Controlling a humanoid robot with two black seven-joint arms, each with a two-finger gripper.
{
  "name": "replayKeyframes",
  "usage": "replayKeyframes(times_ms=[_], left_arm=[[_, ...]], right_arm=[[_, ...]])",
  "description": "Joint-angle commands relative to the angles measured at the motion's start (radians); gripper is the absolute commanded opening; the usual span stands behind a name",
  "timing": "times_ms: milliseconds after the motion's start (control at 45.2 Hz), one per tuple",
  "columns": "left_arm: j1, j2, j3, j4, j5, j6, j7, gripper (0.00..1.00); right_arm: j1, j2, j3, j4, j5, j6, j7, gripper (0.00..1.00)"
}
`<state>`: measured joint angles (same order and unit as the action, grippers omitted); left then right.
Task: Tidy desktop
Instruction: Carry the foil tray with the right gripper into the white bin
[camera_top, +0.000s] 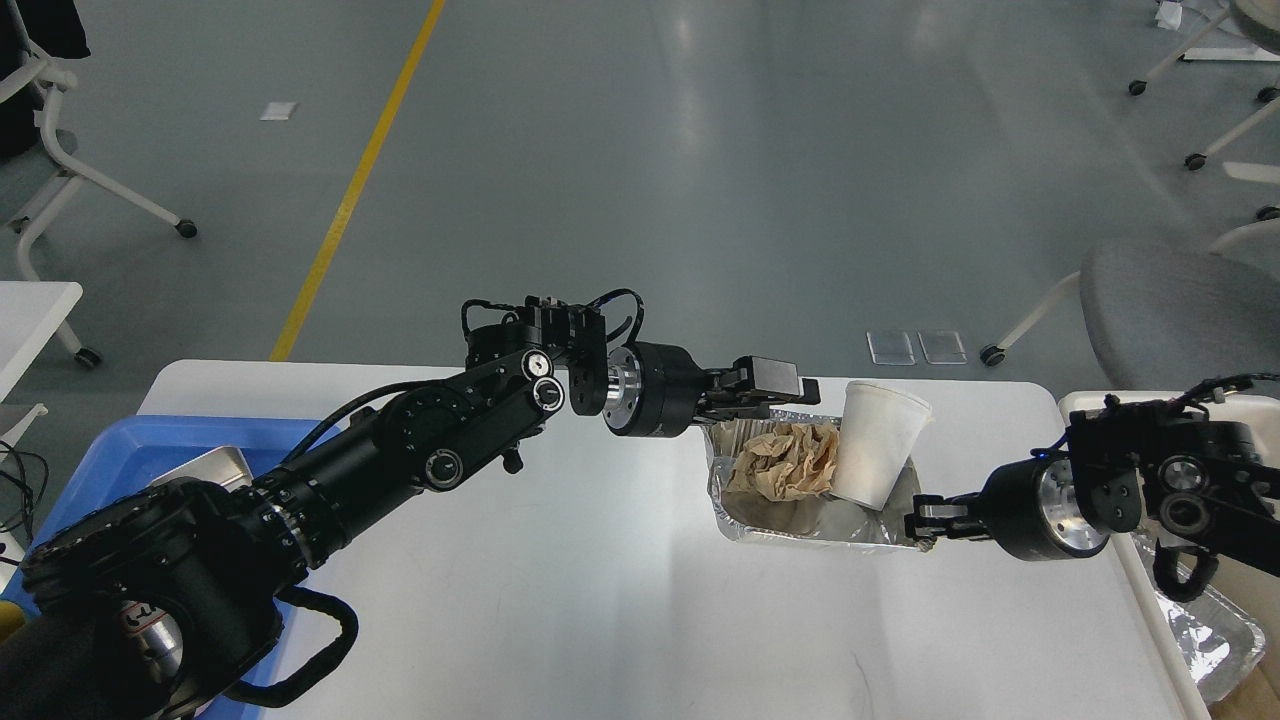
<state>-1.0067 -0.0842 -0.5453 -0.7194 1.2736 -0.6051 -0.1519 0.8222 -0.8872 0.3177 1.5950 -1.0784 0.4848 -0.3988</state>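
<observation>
My right gripper holds a foil tray (800, 528) up above the white desktop, right of centre. A crumpled brown paper (785, 460) lies inside the tray, beside a tilted white paper cup (880, 445) at its right end. My left gripper (768, 394) hovers open just above the tray's far left rim, with nothing between its fingers. My right gripper (922, 523) comes in from the right and is shut on the tray's near right corner.
A blue plastic tray (110, 450) with a metal container (205, 465) sits at the left edge, partly hidden by my left arm. A cream-white bin (1090, 402) holding another foil tray (1215, 640) stands at the right edge. A grey chair (1180, 310) is behind it.
</observation>
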Motion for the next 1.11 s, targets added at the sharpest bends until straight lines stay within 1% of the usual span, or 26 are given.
replayKeyframes(times_ms=[0,199,354,487,531,686,796,929,1017,1084], left_arm=[[-0.004,0.000,-0.004,-0.006,-0.005,0.004,-0.005,0.87],[-0.015,0.009,-0.018,-0.008,-0.098,-0.005,-0.006,0.94],[-0.038,0.033,-0.031,-0.008,-0.209,0.005,-0.008,0.95],[-0.052,0.083,-0.080,-0.008,-0.315,0.025,-0.005,0.95],[-0.053,0.098,-0.100,-0.008,-0.338,0.041,-0.003,0.95],[-0.053,0.164,-0.177,-0.008,-0.401,0.134,-0.003,0.96],[-0.049,0.211,-0.215,-0.008,-0.451,0.194,-0.003,0.96],[-0.029,0.262,-0.260,-0.006,-0.548,0.266,-0.014,0.96],[0.003,0.277,-0.283,-0.003,-0.643,0.320,-0.018,0.96],[0.028,0.282,-0.295,-0.002,-0.718,0.344,-0.020,0.96]], right_arm=[[0.000,-0.001,0.001,-0.001,0.000,0.000,0.000,0.00],[-0.005,-0.006,0.017,-0.006,0.000,0.000,0.000,0.00],[-0.011,-0.019,0.047,-0.010,0.002,-0.002,0.000,0.00],[-0.021,-0.042,0.103,-0.036,0.009,-0.003,0.000,0.00],[-0.029,-0.053,0.122,-0.049,0.021,-0.003,-0.002,0.00],[-0.040,-0.062,0.182,-0.102,0.046,-0.008,-0.002,0.00],[-0.046,-0.061,0.231,-0.173,0.048,-0.015,-0.002,0.00],[-0.048,-0.059,0.299,-0.283,0.081,-0.025,-0.003,0.00],[-0.046,-0.059,0.354,-0.378,0.103,-0.040,-0.005,0.00],[-0.046,-0.059,0.389,-0.444,0.115,-0.041,-0.005,0.00]])
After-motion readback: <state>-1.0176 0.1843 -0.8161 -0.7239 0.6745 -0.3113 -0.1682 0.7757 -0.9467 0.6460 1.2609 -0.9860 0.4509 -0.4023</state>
